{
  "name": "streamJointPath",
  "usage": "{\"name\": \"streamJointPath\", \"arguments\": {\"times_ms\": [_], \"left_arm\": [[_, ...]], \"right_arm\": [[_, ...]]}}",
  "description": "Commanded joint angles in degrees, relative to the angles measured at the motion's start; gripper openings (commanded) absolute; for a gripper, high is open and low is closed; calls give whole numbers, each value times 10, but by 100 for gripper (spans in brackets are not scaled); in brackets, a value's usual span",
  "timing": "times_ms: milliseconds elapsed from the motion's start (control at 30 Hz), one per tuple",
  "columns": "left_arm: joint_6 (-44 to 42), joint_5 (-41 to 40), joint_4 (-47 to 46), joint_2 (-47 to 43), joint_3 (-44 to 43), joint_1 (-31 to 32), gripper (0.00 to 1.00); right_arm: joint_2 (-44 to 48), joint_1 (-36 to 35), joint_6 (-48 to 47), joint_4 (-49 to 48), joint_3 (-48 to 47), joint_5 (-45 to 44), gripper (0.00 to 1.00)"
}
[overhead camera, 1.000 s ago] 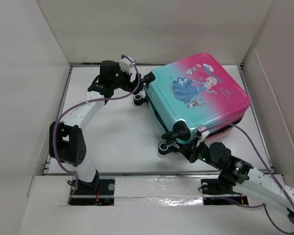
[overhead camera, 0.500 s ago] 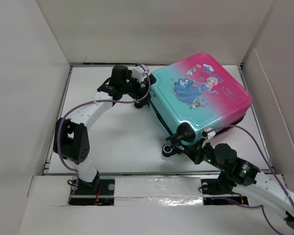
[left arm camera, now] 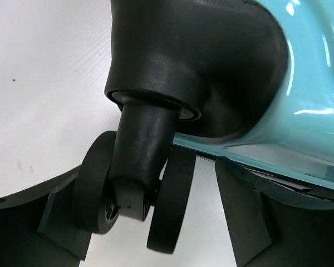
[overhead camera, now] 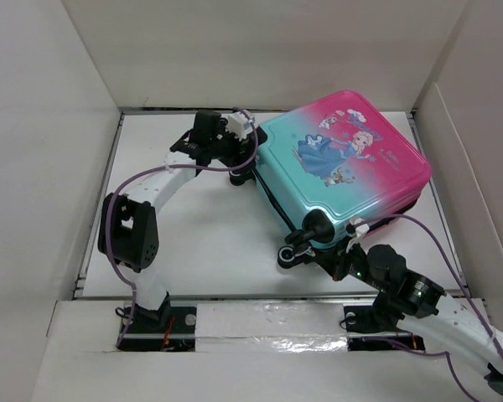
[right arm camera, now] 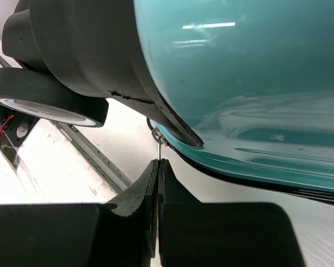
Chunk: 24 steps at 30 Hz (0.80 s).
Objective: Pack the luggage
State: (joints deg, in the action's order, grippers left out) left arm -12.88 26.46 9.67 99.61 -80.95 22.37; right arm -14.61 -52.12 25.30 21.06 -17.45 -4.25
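Observation:
The luggage lies flat and closed at the right of the table, its pink-to-teal princess side facing up. My left gripper is at its far left corner. In the left wrist view the left gripper is open, with the black twin caster wheel between its fingers under the teal shell. My right gripper is at the near corner. In the right wrist view the right gripper is shut on the thin metal zipper pull below the teal shell.
The white table is boxed in by tall white walls on the left, back and right. A taped ledge runs along the near edge. Another black wheel hangs just left of the right gripper.
My left arm has swung right and brought its gripper around the far-left caster wheel. My right gripper and the suitcase's near corner have shifted slightly right.

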Motion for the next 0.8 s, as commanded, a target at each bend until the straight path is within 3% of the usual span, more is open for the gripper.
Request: {"name": "streamJointPath", "arguments": {"times_ms": [0, 100, 233, 267, 400, 500, 733, 767], "left_arm": [[7, 35, -9, 7, -34, -14, 76], [7, 37, -9, 11, -37, -14, 70], [9, 42, -16, 10, -34, -19, 55], [15, 44, -22, 10, -33, -19, 44], [26, 50, -40, 1, -34, -19, 25], [40, 52, -61, -11, -32, -19, 0], [114, 41, -174, -59, 35, -19, 0], [127, 41, -224, -68, 55, -19, 0]], "right_arm": [[11, 8, -5, -83, -44, -10, 0], [8, 8, -5, -84, -44, -12, 0], [4, 8, -8, -87, -44, -10, 0], [3, 8, -7, -87, -44, -10, 0], [-1, 8, -9, -87, -44, -8, 0], [-1, 8, -6, -87, -44, -15, 0], [-19, 19, -11, -114, -44, -33, 0], [-37, 28, -18, -123, -43, -36, 0]]}}
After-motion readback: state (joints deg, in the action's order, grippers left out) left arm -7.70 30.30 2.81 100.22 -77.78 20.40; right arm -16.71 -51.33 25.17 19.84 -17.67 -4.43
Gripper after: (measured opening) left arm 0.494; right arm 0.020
